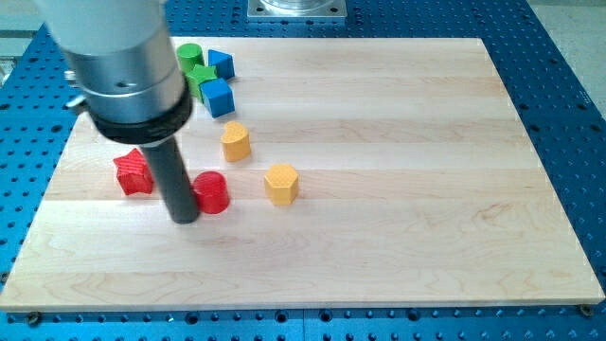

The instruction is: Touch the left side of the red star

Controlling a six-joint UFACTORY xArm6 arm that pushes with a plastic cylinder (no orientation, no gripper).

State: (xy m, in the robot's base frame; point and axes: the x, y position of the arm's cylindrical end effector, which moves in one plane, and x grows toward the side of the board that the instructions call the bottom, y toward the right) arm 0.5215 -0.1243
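The red star [133, 172] lies on the wooden board [398, 189] at the view's left. My tip [184, 219] rests on the board to the right of and slightly below the star, with a small gap between them. The rod hides part of the board between the star and a red cylinder [212, 192], which sits just right of my tip, touching or nearly touching the rod.
Two yellow blocks stand right of centre-left: one [236, 140] higher, one hexagonal [281, 183] lower. Near the view's top left are a green cylinder [189, 55], a green block [200, 77], and a blue cube and a blue triangular block.
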